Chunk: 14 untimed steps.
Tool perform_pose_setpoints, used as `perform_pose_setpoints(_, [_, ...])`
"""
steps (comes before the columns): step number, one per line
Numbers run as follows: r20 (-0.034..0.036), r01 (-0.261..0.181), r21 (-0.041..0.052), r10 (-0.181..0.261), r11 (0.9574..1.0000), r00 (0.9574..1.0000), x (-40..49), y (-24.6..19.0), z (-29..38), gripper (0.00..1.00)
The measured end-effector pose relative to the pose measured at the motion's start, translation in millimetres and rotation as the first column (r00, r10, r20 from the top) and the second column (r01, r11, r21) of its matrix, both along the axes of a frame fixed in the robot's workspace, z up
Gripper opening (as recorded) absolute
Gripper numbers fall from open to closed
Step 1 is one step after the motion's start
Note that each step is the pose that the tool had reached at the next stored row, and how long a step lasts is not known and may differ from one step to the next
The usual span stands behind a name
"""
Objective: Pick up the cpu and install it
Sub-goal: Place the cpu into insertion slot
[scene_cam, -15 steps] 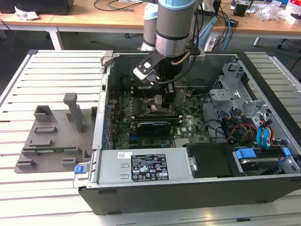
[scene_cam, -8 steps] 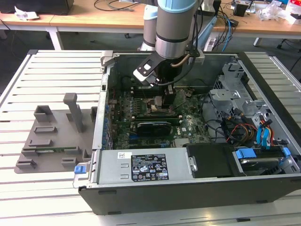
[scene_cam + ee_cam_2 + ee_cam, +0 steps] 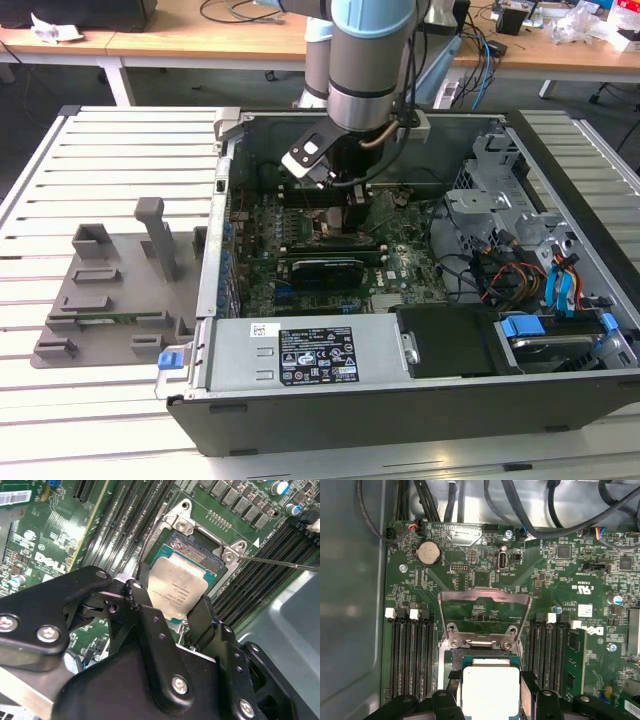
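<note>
The cpu (image 3: 175, 587) (image 3: 490, 687), a flat square chip with a pale silver top, sits between my gripper's black fingers (image 3: 146, 611). My gripper (image 3: 172, 607) (image 3: 490, 692) is shut on it by two opposite edges. The chip lies over the open socket (image 3: 197, 547) (image 3: 481, 642) on the green motherboard, partly covering it. I cannot tell whether it rests in the socket. The socket's metal load plate (image 3: 482, 610) stands flipped open beyond it. In the exterior view my gripper (image 3: 345, 205) reaches down into the open computer case (image 3: 400, 410).
Black memory slots (image 3: 410, 655) (image 3: 550, 650) flank the socket on both sides. Cables (image 3: 500, 270) and drive cages fill the case towards the exterior view's right. A grey fixture plate with upright posts (image 3: 110, 290) lies on the slatted table at the exterior view's left.
</note>
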<state>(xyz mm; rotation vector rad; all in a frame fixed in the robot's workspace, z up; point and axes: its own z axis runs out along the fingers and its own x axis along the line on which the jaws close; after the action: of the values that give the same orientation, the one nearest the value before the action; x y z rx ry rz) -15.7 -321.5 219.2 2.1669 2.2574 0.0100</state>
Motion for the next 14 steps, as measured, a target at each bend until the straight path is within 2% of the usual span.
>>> perform_pose_setpoints(2, [0.0001,0.000,0.0001,0.000,1.0000,1.0000,-0.2,2.8,-3.5,0.55])
perform_pose_setpoints(8, [0.0000,0.001,-0.0009,-0.001,1.0000,1.0000,-3.6,3.9,-14.8,0.55])
perform_pose_setpoints(14, [0.0000,0.001,-0.0009,-0.001,1.0000,1.0000,-4.4,6.8,-18.5,0.55])
